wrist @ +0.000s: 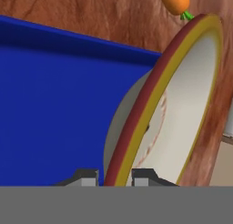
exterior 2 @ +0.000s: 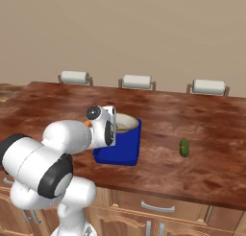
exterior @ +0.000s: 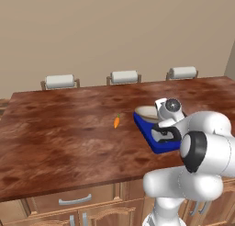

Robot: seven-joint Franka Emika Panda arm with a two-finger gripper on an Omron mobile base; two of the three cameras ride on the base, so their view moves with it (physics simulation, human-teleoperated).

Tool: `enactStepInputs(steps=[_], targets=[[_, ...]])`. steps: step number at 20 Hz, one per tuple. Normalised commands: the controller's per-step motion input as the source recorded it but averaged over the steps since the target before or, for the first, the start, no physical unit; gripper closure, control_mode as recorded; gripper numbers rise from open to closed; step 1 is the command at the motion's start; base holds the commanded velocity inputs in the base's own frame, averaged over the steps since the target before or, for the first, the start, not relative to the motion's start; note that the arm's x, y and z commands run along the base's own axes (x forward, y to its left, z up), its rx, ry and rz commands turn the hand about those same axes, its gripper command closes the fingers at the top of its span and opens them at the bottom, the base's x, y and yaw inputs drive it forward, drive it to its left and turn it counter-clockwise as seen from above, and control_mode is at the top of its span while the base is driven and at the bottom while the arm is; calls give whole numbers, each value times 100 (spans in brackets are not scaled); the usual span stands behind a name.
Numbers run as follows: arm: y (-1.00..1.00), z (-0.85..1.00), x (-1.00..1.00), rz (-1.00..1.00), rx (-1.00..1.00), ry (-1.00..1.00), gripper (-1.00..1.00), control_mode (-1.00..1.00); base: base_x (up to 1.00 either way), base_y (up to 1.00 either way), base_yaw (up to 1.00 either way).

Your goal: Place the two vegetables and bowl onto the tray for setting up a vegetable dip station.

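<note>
Gripper (wrist: 113,176) clamping bowl (wrist: 182,109) rim over blue tray (wrist: 54,104); carrot (exterior: 116,122) and cucumber (exterior 2: 184,147) lying on table (exterior: 55,138).

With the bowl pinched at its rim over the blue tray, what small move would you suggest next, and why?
Probably lower and level the bowl onto the tray, then let go. The gripper is shut on the bowl's rim, and the bowl is tilted at the tray's far end, seemingly not yet flat on it. The carrot and the cucumber lie on the table, waiting.

Wooden counter (exterior: 59,138) (three chairs (exterior: 124,76) behind)
</note>
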Motion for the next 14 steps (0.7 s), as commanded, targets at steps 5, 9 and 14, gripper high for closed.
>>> enactStepInputs(steps=[5, 9, 14], targets=[[-3, -12, 0, 0, 0, 0, 100, -100, 0, 0, 0], [0, -5, 1, 0, 0, 0, 100, -100, 0, 0, 0], [0, -2, 0, 0, 0, -6, 100, -100, 0, 0, 0]])
